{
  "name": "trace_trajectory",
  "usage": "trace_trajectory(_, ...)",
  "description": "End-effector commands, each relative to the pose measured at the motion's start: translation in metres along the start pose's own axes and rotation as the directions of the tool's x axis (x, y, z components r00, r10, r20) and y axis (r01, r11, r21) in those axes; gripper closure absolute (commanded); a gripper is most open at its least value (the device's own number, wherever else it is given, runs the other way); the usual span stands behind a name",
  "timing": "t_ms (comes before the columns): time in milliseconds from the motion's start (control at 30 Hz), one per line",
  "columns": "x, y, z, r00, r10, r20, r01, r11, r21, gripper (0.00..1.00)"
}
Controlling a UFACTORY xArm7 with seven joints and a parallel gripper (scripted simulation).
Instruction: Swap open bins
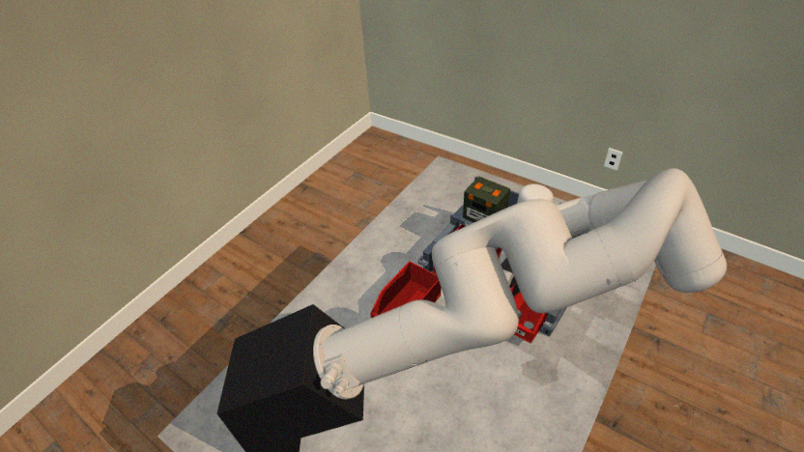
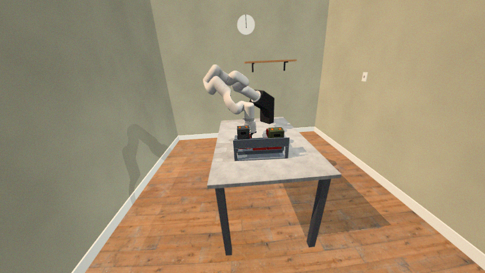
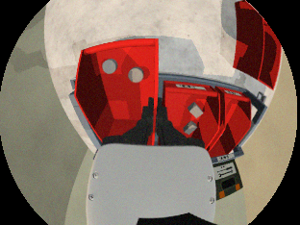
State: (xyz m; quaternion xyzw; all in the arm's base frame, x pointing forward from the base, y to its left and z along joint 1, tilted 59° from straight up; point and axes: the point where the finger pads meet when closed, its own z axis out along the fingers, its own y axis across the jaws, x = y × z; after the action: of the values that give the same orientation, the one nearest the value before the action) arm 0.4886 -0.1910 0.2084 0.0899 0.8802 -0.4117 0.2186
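Note:
My gripper (image 3: 154,105) is shut on the right side wall of a red open bin (image 1: 531,310) (image 3: 115,108) holding two round grey parts. This bin is at one end of the grey shelf (image 2: 261,143) (image 3: 259,112). Its front stands farther out than the neighbouring bins' fronts. Its rear is hidden by the gripper, and I cannot tell whether its base touches the shelf floor. The other red bin (image 1: 409,288) (image 3: 247,36) stands on the table in front of the shelf's other end, and looks empty. The arm hides the gripper in the top view.
A red bin with square grey parts (image 3: 208,103) stands next to the held bin on the shelf, with another red bin (image 3: 241,108) beyond it. A green toolbox (image 1: 486,196) (image 2: 276,132) (image 3: 228,182) and a dark toolbox (image 2: 243,132) stand on top of the shelf.

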Motion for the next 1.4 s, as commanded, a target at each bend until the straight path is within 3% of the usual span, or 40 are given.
trace_trajectory(0, -0.003, 0.001, -0.002, 1.0, -0.001, 0.005, 0.001, 1.0, -0.001, 1.0)
trace_trajectory(1367, -0.013, 0.001, -0.002, 1.0, -0.001, 0.017, 0.001, 1.0, -0.001, 1.0)
